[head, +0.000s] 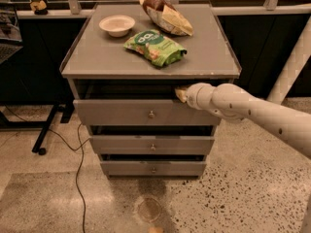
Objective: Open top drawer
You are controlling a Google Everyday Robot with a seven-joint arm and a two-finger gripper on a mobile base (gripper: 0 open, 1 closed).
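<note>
The top drawer [121, 113] is the tallest, widest grey front of the cabinet, with a small round metal knob [151, 114] at its centre. It stands pulled out a little, with a dark gap above its upper edge. My white arm reaches in from the right. My gripper [181, 94] is at the drawer's upper edge, right of centre, just under the cabinet top, its tip inside the gap.
On the cabinet top [97, 62] lie a white bowl [117, 24], a green snack bag [154, 46] and a brown chip bag [165, 14]. Two shorter drawers [151, 145] sit below. A cable [77, 154] runs along the floor at left.
</note>
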